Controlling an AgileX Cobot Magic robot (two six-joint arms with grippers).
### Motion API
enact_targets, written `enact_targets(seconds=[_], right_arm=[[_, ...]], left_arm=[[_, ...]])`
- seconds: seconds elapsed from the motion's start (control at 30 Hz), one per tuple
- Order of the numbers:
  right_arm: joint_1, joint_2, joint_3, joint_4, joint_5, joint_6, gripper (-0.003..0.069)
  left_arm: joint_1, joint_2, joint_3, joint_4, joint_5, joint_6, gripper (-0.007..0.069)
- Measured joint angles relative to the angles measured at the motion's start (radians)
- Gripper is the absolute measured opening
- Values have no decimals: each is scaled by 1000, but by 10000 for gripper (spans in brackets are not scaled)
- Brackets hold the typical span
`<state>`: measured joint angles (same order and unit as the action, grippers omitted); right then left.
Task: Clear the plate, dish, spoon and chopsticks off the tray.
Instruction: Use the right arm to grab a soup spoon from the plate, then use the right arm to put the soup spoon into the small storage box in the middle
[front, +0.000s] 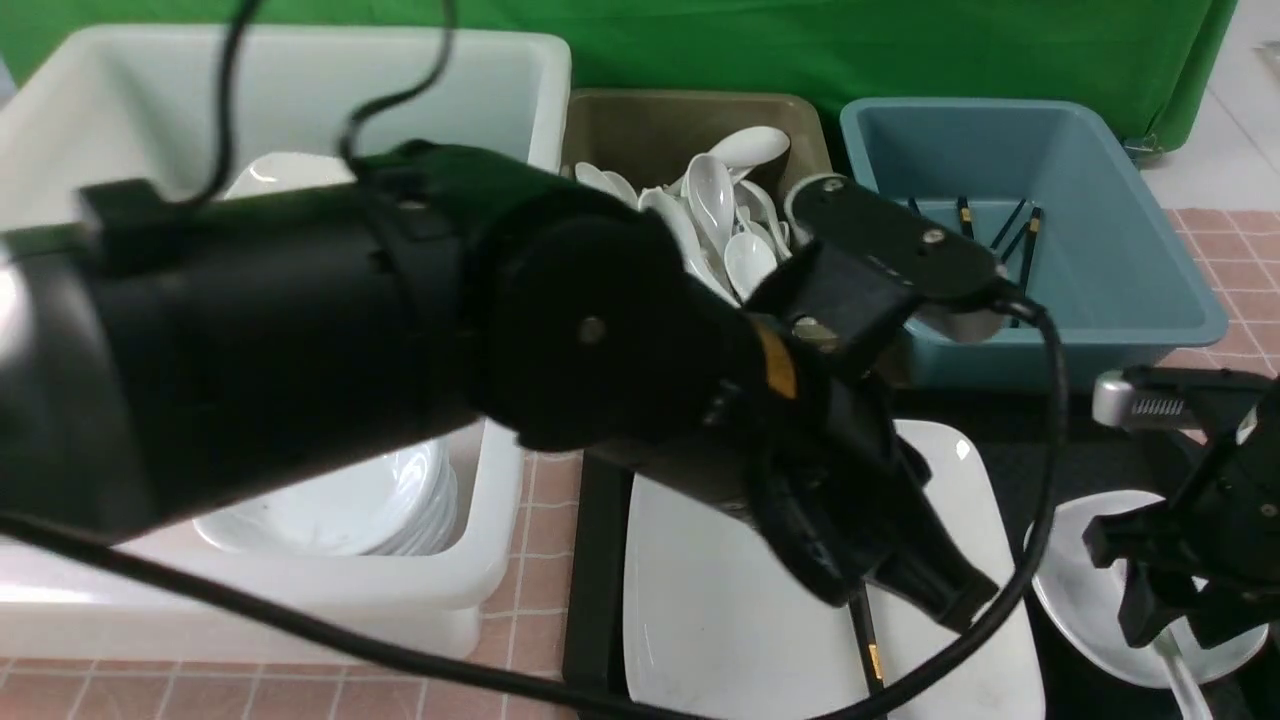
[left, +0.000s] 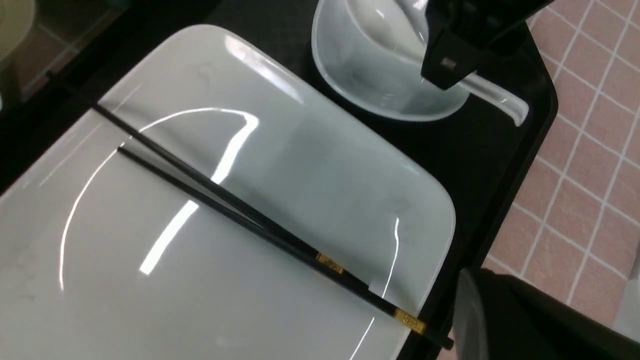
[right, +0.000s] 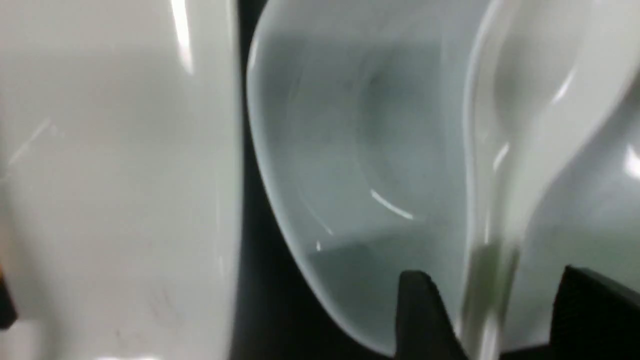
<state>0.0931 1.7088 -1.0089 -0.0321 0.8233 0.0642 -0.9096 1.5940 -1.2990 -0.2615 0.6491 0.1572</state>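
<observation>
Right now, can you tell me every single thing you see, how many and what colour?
Tray: one, black, in front
Plate: one, white, on the tray
Chopsticks: two, black with gold bands, on the plate
Dish: one, white, right of the plate
Spoon: one, white, lying in the dish
White tub: one, left, holding white dishes
Brown tub: one, behind, holding many white spoons
Blue tub: one, behind right, holding several black sticks
Cloth: one, green, at the back
Tiled surface: one, pink, underneath
Left gripper: one, black, shut, over the plate
Right gripper: one, black, open, at the spoon's handle
</observation>
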Motion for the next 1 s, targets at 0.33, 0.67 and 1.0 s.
enact_targets(seconds=[0.33, 0.67, 1.0], right_arm=[[0, 92, -2, 1, -53, -4, 243], [39, -78, -107, 65, 18, -64, 244], [266, 90, -674, 286, 22, -201, 244]], left_arm=[[-1, 33, -13, 22, -3, 4, -3], [86, 23, -72, 166, 112, -126, -3], [393, -130, -91, 188, 189, -139, -3]])
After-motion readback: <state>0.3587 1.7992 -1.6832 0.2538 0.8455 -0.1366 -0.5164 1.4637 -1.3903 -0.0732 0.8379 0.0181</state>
